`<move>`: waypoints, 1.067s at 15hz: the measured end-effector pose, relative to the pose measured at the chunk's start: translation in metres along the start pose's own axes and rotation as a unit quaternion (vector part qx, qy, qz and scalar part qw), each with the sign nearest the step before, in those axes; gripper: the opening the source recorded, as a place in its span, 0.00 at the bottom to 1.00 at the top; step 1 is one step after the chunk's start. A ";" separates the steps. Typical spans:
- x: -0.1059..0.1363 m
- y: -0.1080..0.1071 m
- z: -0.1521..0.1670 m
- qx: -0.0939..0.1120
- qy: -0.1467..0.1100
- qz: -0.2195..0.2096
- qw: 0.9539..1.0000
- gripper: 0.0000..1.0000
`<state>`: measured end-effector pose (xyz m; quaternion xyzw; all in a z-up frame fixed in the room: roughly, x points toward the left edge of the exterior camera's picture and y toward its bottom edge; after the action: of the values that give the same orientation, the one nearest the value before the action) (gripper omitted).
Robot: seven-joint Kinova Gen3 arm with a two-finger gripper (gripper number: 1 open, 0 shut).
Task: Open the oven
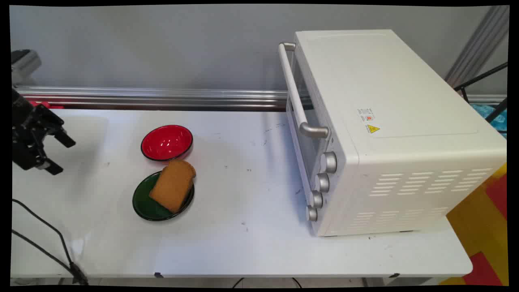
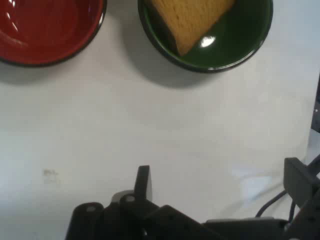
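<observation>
My black gripper (image 1: 61, 156) hangs open at the table's far left, above bare white tabletop, with nothing between its fingers. To its right stand a red bowl (image 1: 166, 142) and, nearer the front, a green plate (image 1: 146, 206) carrying a slice of brown bread (image 1: 173, 185) that overhangs the plate's back rim. In the hand view the gripper (image 2: 220, 180) rises from the bottom edge, the red bowl (image 2: 47, 30) sits at top left and the green plate (image 2: 240, 45) with the bread (image 2: 187, 20) at top right. The gripper touches none of them.
A white toaster oven (image 1: 385, 134) with a closed door, silver handle (image 1: 298, 101) and several knobs stands at the right of the table. Black cables (image 1: 44, 243) trail over the table's front left corner. A metal rail (image 1: 154, 97) runs along the back wall.
</observation>
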<state>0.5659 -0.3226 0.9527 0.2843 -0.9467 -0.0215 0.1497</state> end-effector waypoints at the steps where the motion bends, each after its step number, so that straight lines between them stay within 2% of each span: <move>1: 0.004 0.000 0.000 0.001 0.002 0.001 1.000 1.00; 4: 0.019 -0.002 0.001 0.006 0.007 0.004 1.000 1.00; 10: 0.079 -0.007 0.005 0.019 0.038 0.006 0.999 1.00; 13: 0.122 -0.014 0.011 0.031 0.068 0.003 0.997 1.00; 16: 0.177 -0.022 0.018 0.039 0.107 0.002 0.994 1.00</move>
<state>0.4322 -0.4385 0.9804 0.2884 -0.9261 0.0461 0.2387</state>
